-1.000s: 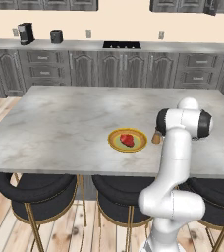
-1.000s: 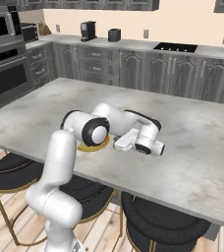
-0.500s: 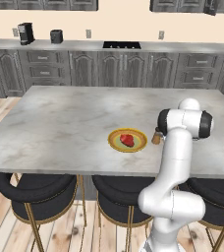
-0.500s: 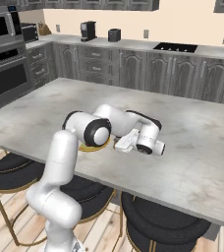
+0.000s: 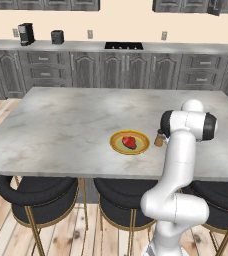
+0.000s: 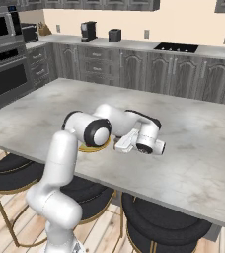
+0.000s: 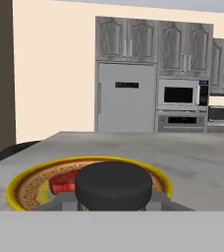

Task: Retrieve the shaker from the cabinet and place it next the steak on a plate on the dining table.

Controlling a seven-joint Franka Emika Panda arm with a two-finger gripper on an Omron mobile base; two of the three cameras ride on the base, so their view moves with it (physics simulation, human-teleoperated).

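Shaker (image 5: 159, 138) stands upright on dining tabletop (image 5: 66, 125), just right of plate (image 5: 117, 145) w/ steak (image 5: 129, 142). In hand view its dark cap sits between pincer (image 7: 113, 204) tips, plate straight beyond. Pincer looks clamped on shaker, maybe just loosening. Next move prob: release, back off away from plate.

The plate (image 5: 129, 143) is being borne on the table (image 5: 61, 125), near its front edge. The steak (image 5: 129, 142) is lying on the plate. The shaker (image 5: 159, 138) is standing upright on the table, just right of the plate, apart from its rim. Stools (image 5: 36, 197) are tucked under the front edge. Behind the table, a counter (image 5: 86, 46) is running along the wall.

In the hand view, the shaker (image 7: 114, 184) is standing before the plate (image 7: 30, 189).
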